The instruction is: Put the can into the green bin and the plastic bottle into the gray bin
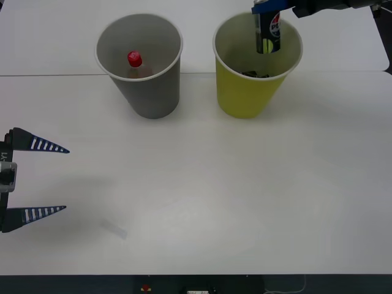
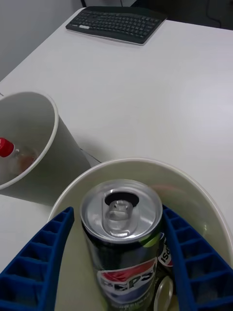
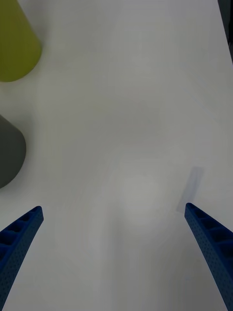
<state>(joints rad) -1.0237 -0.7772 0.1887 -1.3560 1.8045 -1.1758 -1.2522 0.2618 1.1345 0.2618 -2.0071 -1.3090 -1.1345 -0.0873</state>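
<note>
So the right gripper (image 2: 116,257) is letting go of the can (image 2: 122,228) — upright, hanging straight above the green bin's (image 1: 245,92) mouth.

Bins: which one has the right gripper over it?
The green bin, on the robot's right. The right gripper, letting go of the can, hangs over its mouth. The gray bin beside it holds the plastic bottle.

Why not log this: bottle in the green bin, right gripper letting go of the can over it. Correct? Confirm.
Not quite. In the front view the bottle stands in the gray bin, not the green bin. The rest holds: the right gripper is letting go of the can over the green bin.
</note>
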